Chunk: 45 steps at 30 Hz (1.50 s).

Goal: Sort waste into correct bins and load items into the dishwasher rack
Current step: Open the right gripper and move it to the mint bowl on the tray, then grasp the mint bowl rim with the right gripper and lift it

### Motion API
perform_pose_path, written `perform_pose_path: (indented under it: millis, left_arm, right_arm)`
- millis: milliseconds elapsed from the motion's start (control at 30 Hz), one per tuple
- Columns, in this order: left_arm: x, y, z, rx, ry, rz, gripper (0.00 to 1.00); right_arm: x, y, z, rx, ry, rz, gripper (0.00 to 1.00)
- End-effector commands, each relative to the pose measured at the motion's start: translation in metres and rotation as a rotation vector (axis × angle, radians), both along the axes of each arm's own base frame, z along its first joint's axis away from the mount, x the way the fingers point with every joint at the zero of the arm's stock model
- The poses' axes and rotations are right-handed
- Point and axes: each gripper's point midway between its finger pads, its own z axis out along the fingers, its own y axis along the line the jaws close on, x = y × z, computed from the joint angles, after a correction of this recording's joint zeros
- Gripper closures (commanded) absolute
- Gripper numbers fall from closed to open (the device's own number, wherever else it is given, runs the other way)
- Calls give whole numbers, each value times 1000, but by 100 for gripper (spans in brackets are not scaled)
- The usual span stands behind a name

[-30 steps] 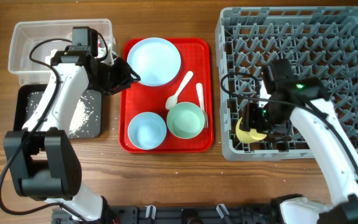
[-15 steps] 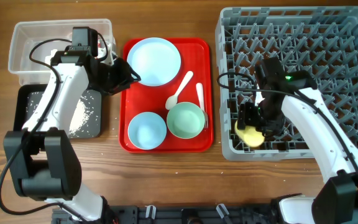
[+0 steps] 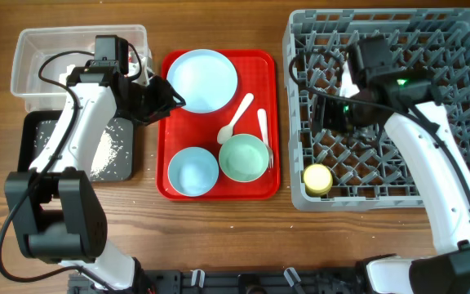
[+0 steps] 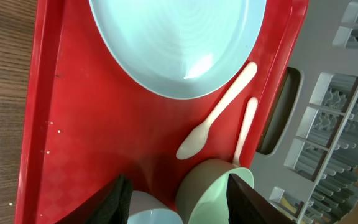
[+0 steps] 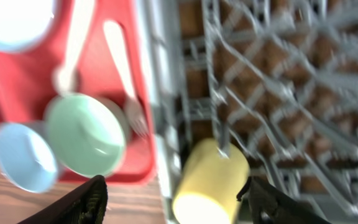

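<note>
Two arms over the bench (image 3: 219,237), and neither is holding anything. The small yellow cup (image 3: 317,178) sits inside the grey dishwasher rack (image 3: 463,49), in the corner nearest the red tray (image 3: 168,189) on the front side. I can't tell if it's mouth up or mouth down, since the right wrist view is pretty blurry.

The right pincer (image 5: 176,199) is spread wide and empty. It hangs over the rack further back from the cup, not touching it.

The left pincer (image 4: 179,199) is about half open with nothing in it. It hovers at the left edge of the red tray, close to the pale blue plate (image 3: 202,80).

Everything else is on the red tray:
- The plate is at the back.
- The pale blue bowl (image 3: 192,171) and the mint-green bowl (image 3: 243,158) sit side by side at the front.
- The white spoon (image 3: 237,117) lies between the plate and the mint bowl.
- The white fork (image 3: 264,135) lies along the tray's right side, just beside that bowl.

Over on the left, the clear tub (image 3: 31,57) sits behind the black tray (image 3: 35,131), which has rice scraps (image 3: 104,151) scattered in it.
</note>
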Motion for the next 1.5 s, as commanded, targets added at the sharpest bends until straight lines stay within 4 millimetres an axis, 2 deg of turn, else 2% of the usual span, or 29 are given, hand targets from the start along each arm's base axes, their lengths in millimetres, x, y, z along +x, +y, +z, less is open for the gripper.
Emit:
perform_pose_path:
  millis: [0,133,267,400,533,667,900,967,1000,1033,1267,1467]
  left_arm:
    - [3,1,9,9,-35,-10,47]
    - [3,1,9,9,-34,-10,45]
    - [3,2,8,20,-34,-6,42]
    - [4,3,8,21,-38,-8,41]
    - [9,15,21,27,-79,1,41]
    - [12,33,47,55,-162,3,38]
    - [13,73,65,151,-215,103,29]
    - [13,79,65,152,-215,116,22]
    - [13,81,65,154,-213,121,8]
    - [13,82,64,159,-211,123,0]
    - [13,85,63,179,-208,130,0]
    - [15,85,64,179,-215,133,0]
  right_arm:
    - [20,29,19,115,-98,65,29]
    - [36,63,31,181,-191,122,32]
    - [42,92,29,197,-230,184,33]
    - [43,111,10,180,-198,221,34]
    - [37,123,-31,139,-84,264,37]
    - [20,128,-63,93,28,330,40]
    - [-3,129,-105,5,164,381,49]
    - [-6,123,-116,-37,197,377,49]
    - [-7,121,-119,-47,208,376,49]
    - [-8,119,-124,-61,222,375,49]
    - [-7,112,-147,-115,262,369,50]
    - [-9,111,-152,-122,283,369,74]
